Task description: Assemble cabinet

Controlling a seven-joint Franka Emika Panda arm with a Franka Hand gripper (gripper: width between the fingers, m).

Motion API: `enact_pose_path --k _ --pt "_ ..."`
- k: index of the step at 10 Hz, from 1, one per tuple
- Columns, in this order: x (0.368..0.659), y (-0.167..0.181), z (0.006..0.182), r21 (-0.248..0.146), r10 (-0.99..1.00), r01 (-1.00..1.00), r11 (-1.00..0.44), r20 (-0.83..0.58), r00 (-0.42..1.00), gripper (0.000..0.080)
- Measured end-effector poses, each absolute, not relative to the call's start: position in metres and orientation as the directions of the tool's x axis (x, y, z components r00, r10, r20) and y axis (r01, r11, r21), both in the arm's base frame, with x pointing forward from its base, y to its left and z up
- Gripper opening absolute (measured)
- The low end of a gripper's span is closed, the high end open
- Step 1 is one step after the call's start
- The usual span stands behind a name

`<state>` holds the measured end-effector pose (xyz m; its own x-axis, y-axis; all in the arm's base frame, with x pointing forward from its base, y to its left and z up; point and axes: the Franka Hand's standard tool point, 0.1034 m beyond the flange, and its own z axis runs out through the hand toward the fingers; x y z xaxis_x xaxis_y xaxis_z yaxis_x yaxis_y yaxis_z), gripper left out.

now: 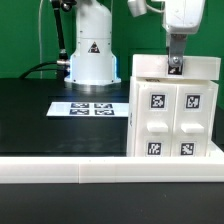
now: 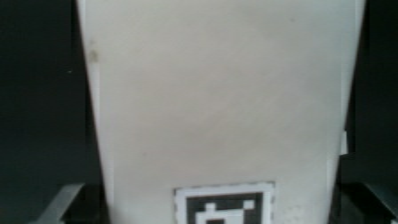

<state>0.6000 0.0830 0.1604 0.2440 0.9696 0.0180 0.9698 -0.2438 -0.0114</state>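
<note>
The cabinet (image 1: 172, 110), a large white box with a two-panel tagged face, stands upright at the exterior view's right, against the white front rail. My gripper (image 1: 175, 66) reaches down from above onto a separate white block on top of the cabinet, where a small tag shows between its fingers. In the wrist view a long white face of the block (image 2: 214, 100) fills the picture, with one tag (image 2: 226, 205) near the jaws. The dark fingers (image 2: 64, 203) stand tight against both sides of that white face. My gripper (image 2: 217, 208) is shut on it.
The marker board (image 1: 87, 107) lies flat on the black table to the left of the cabinet. The arm's white base (image 1: 92, 55) stands behind it with cables to its left. A white rail (image 1: 60, 166) runs along the front edge.
</note>
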Motion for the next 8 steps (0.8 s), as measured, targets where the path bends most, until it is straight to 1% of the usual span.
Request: enact_pose_path --k 2,3,5,8 --pt "0.5999 0.0831 0.1604 -0.014 0.919 0.919 -0.394 0.016 0.394 0.0557" --pt "0.5999 0.0831 0.1603 -0.015 0.900 0.900 -0.435 0.016 0.436 0.0557" --pt "0.5994 0.0821 0.1597 -0.023 0.767 0.767 -0.641 0.014 0.641 0.0557" --pt "0.5993 0.0830 0.1597 -0.026 0.554 0.554 -0.832 0.008 0.832 0.0558"
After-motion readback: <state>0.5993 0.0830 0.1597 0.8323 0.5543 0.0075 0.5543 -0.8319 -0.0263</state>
